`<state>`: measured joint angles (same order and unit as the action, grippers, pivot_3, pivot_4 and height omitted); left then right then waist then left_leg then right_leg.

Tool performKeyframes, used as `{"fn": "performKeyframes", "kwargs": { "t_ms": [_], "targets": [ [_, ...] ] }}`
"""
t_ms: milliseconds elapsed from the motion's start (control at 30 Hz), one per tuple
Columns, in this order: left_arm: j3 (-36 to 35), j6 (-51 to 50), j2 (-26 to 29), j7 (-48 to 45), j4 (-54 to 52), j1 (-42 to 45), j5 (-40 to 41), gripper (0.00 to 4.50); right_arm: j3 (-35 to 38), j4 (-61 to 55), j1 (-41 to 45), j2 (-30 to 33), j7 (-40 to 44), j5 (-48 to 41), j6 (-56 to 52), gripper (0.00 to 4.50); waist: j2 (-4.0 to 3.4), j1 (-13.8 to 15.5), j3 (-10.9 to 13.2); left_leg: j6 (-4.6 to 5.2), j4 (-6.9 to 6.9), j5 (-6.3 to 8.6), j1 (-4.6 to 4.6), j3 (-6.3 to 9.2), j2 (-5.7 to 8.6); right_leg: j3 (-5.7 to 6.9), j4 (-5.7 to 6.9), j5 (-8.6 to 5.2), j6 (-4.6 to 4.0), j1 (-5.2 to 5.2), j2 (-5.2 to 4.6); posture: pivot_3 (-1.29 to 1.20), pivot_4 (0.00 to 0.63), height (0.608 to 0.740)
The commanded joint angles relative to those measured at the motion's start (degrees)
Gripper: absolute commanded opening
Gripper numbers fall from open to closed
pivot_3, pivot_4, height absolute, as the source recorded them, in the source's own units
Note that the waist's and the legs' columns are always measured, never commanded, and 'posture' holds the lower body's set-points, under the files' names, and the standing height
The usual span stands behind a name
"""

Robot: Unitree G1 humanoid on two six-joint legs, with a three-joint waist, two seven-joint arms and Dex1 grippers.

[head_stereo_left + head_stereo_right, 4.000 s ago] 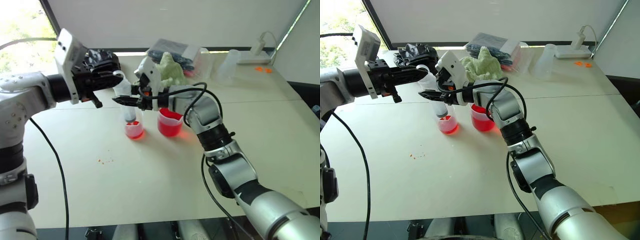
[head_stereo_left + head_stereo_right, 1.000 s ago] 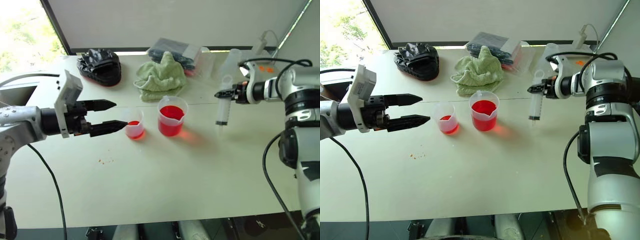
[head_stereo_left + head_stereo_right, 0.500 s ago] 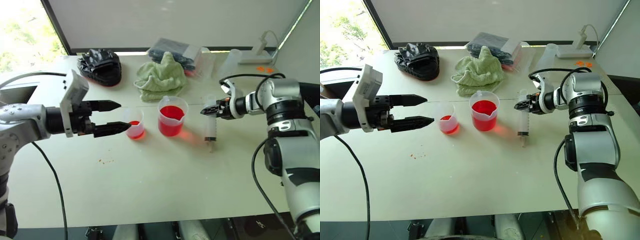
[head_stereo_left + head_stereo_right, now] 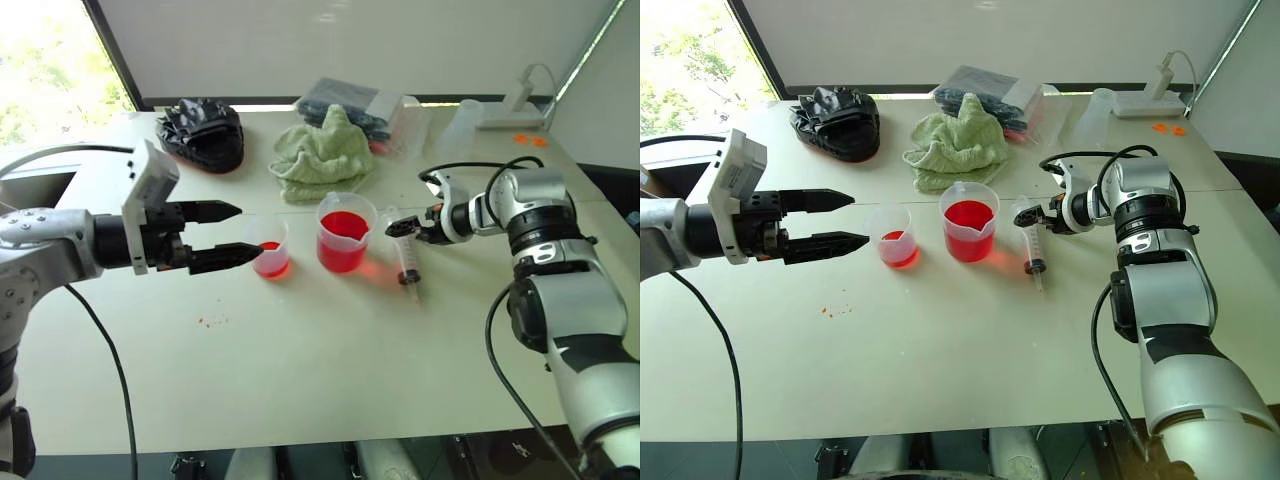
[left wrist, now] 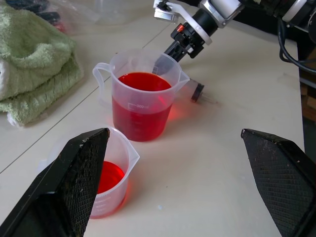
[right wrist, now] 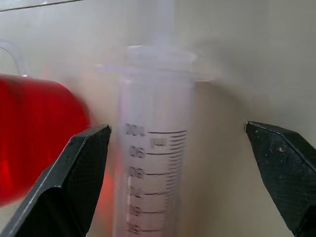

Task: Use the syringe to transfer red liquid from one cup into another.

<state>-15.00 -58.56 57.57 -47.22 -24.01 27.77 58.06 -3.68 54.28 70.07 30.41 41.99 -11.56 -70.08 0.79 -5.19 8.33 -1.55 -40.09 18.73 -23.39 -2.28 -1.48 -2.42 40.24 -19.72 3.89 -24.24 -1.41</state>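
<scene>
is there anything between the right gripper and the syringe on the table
No. The syringe lies on the table beside the beaker, directly between the open fingers of the right gripper; nothing visible stands between them.

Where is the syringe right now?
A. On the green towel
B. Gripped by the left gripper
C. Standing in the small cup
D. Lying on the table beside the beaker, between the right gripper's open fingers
D: the syringe lies on the table right of the beaker, and the right gripper has its fingers spread wide on either side of it.
</scene>
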Motion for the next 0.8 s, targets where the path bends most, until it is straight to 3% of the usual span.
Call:
{"fn": "performKeyframes", "kwargs": {
  "t_ms": [33, 333, 567, 700, 800],
  "targets": [
    [-1.1, 0.3, 0.6, 0.1, -1.6, 0.3, 0.4, 4.50, -2.8, -3.5, 0.2, 2.6, 2.9, 1.7, 1.2, 4.45, -0.01, 0.0, 0.0, 0.00, 0.00, 0.00, 0.00, 0.00, 0.00, 0.00, 0.00, 0.00, 0.00, 0.00, 0.00, 0.00, 0.150, 0.740],
    [-1.5, 0.9, 0.7, -1.2, -1.8, -0.2, 0.7, 4.50, -11.4, -25.0, -6.7, 17.3, 21.0, 1.5, 9.3, 4.45, -0.03, 1.5, 0.0, 0.03, 0.02, 0.02, -0.02, 0.00, 0.00, 0.00, -0.01, 0.00, 0.00, -0.05, -0.01, 0.00, 0.150, 0.740],
    [-0.4, 1.7, 0.7, -2.9, -0.2, 1.4, -0.2, 4.50, -8.9, -37.4, -10.1, 27.1, 34.2, -2.8, 15.9, 4.45, -0.05, 1.7, 0.0, 0.07, 0.01, 0.04, -0.02, 0.00, 0.00, 0.00, -0.02, 0.00, 0.00, -0.06, 0.01, 0.00, 0.150, 0.740],
    [0.3, 3.2, 1.6, -5.2, 0.9, 2.1, -2.0, 4.50, -3.6, -39.7, -15.3, 31.6, 36.9, -1.4, 37.9, 4.45, -0.05, 2.3, 0.0, 0.10, -0.01, 0.06, -0.02, -0.01, 0.00, 0.00, -0.04, 0.00, 0.00, -0.06, 0.00, 0.00, 0.150, 0.740],
    [0.2, 3.7, 2.6, -6.9, 2.0, 2.8, -2.5, 4.50, -0.3, -39.9, -17.2, 32.8, 40.1, -2.7, 47.3, 4.45, -0.07, 2.7, 0.0, 0.10, -0.02, 0.06, -0.02, -0.06, 0.01, -0.02, -0.03, 0.00, 0.00, -0.06, -0.01, 0.00, 0.150, 0.740]
  ]
}}
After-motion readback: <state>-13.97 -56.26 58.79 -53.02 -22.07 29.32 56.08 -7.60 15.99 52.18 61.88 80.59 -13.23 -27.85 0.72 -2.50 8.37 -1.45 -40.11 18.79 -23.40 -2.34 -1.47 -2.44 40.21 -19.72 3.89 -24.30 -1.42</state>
